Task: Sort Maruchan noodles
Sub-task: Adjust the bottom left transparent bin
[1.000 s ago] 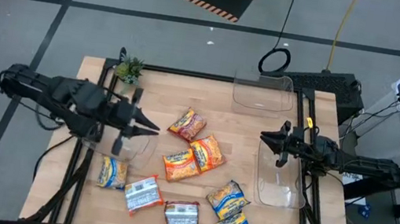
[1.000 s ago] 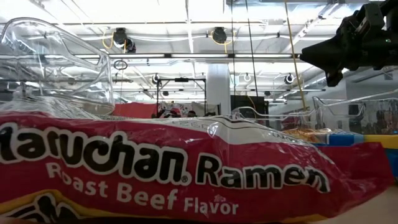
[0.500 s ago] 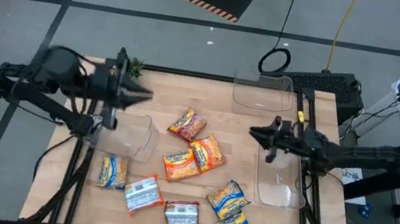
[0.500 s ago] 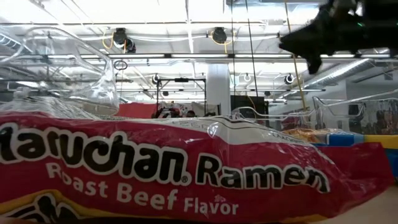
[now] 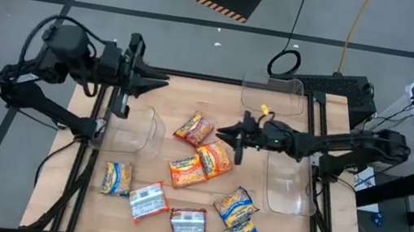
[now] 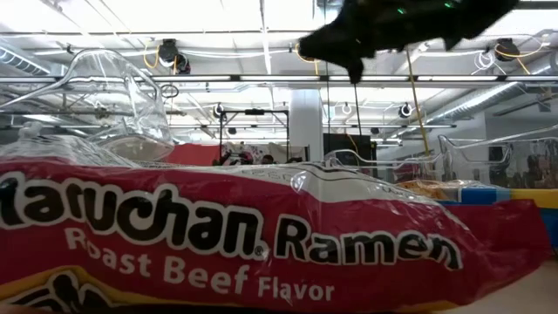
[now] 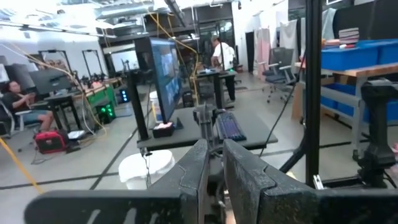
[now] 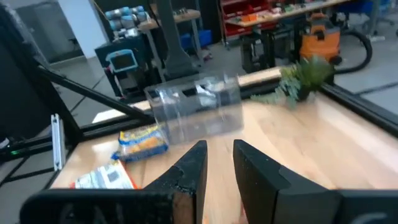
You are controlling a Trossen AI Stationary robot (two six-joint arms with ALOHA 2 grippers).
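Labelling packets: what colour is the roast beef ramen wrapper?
Red with white lettering, clearest in the low view: flat crinkly ramen packet.
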